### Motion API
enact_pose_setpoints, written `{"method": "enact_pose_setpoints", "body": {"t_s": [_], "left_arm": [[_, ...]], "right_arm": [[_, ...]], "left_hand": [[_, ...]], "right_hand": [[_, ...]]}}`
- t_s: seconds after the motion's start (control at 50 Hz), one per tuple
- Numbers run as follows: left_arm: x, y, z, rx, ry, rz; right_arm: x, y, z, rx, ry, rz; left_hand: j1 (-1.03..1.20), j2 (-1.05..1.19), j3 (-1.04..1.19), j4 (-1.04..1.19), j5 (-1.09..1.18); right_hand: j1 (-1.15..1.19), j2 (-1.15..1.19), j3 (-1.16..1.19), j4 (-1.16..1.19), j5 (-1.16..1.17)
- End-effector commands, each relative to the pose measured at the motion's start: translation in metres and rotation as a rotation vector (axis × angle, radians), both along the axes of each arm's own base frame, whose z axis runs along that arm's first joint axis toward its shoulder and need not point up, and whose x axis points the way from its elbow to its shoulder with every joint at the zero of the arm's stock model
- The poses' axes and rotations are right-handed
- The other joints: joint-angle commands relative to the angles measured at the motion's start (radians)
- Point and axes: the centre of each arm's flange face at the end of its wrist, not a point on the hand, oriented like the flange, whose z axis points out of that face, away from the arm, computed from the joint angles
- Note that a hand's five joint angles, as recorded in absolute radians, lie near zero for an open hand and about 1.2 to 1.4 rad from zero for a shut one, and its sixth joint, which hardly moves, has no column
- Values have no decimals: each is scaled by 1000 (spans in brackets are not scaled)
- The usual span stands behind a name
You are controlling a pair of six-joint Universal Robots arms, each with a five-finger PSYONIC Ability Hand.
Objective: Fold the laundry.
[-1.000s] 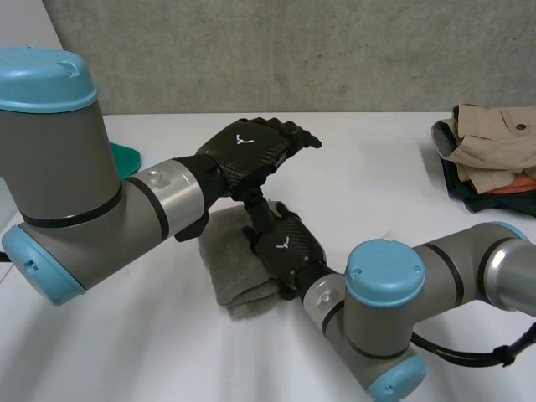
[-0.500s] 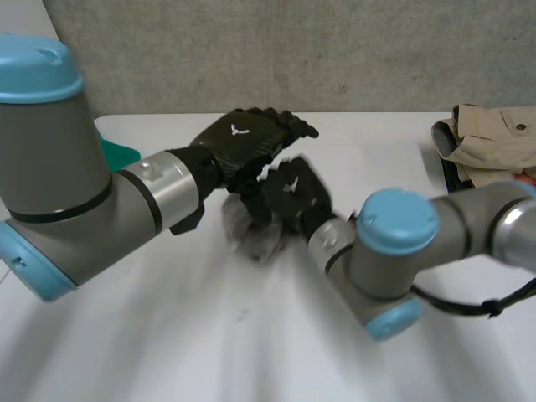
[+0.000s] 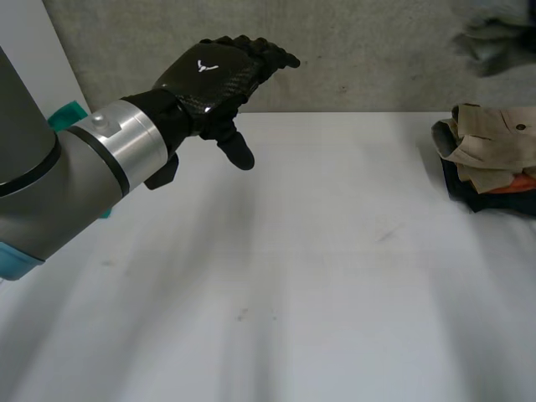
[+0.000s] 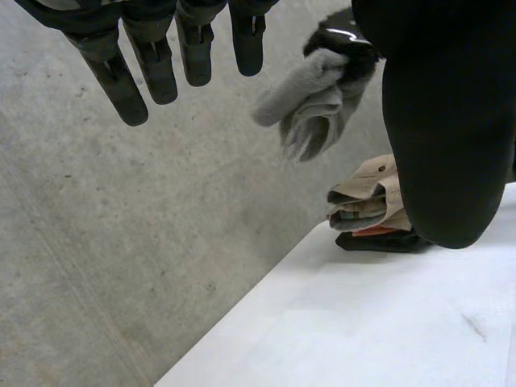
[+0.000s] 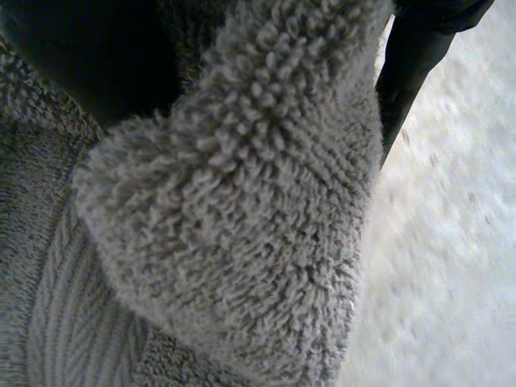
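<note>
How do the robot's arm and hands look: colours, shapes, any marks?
The left arm is a thick grey tube with a polished silver wrist band and a light-blue cap. The left hand is black, its back a glossy woven pattern with a small white mark. The right hand is black too.

rough looped terry towel (image 5: pixel 242 201); smooth matt table (image 3: pixel 335 276).

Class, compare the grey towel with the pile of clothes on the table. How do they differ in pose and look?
The grey towel hangs in the air, gripped by the right hand; the pile of clothes rests on the table. The towel is one looped grey piece; the pile stacks beige, orange and dark pieces. Both are soft laundry.
</note>
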Motion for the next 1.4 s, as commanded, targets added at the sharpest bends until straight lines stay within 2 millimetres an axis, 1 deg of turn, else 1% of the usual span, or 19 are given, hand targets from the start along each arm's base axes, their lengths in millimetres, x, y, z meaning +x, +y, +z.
{"method": "enact_pose_setpoints", "body": {"t_s": [0.02,0.04,0.12,0.26,0.3,0.34,0.36,0.38,0.52,0.68,0.82,0.92,1.02,1.06,1.1,1.18,1.26,1.28,1.4], "left_arm": [[-2,0,-9,23,-14,-4],[-3,0,-10,24,-15,-6],[-4,-1,-15,38,-22,-8],[-7,-2,-23,56,-35,-14],[-8,-2,-23,56,-35,-15],[-9,-1,-23,55,-34,-18],[-9,0,-22,54,-33,-20],[-10,1,-22,52,-33,-23],[-12,7,-16,41,-24,-38],[-20,23,-11,29,-16,-81],[-19,38,9,-17,15,-106],[-15,43,29,-76,51,-108],[-5,42,53,-171,105,-64],[4,33,59,-190,116,-14],[30,1,63,-206,115,147],[82,-54,58,-202,96,398],[129,-113,20,-142,-1,572],[147,-135,-3,-121,-71,626],[189,-199,-67,-186,-322,729]], "right_arm": [[-77,-53,-88,155,7,-4],[-86,-55,-110,201,12,7],[-100,-52,-149,297,23,31],[-114,-43,-165,363,28,56],[-118,-40,-158,364,21,64],[-123,-39,-150,355,12,55],[-126,-36,-141,351,5,48],[-127,-34,-137,351,1,45],[-141,-6,-88,448,-51,-24],[-174,38,-62,696,-115,-195],[-185,60,-7,585,56,-492],[-97,67,53,247,95,-335],[-28,101,79,32,95,-160],[7,113,67,14,103,-54],[55,135,50,21,125,99],[113,176,7,144,172,299],[127,196,-38,327,230,350],[127,199,-45,360,243,352],[125,217,-93,567,367,351]], "left_hand": [[29,12,8,18,-6],[29,12,8,18,-6],[29,12,8,18,-6],[31,15,11,21,-3],[31,15,11,21,-3],[31,15,11,21,-3],[31,15,11,21,-3],[31,15,11,21,-3],[31,15,11,21,-3],[31,15,11,21,-3],[29,12,8,18,-6],[26,9,5,16,-9],[26,9,5,16,-9],[29,12,8,18,-6],[29,12,8,18,-6],[23,6,2,13,-12],[20,3,-1,10,-15],[20,3,-1,10,-15],[8,-8,-12,-2,-26]], "right_hand": [[388,271,260,199,285],[388,271,260,199,285],[388,271,260,199,285],[388,271,260,199,285],[388,271,260,199,285],[-151,-268,-279,-340,-254],[-773,-891,-901,-963,-876],[-833,-951,-961,-1023,-936],[-833,-951,-961,-1023,-936],[-833,-951,-961,-1023,-936],[-833,-951,-961,-1023,-936],[-833,-951,-961,-1023,-936],[-833,-951,-961,-1023,-936],[-833,-951,-961,-1023,-936],[-833,-951,-961,-1023,-936],[-833,-951,-961,-1023,-936],[-833,-951,-961,-1023,-936],[-833,-951,-961,-1023,-936],[-833,-951,-961,-1023,-936]]}}
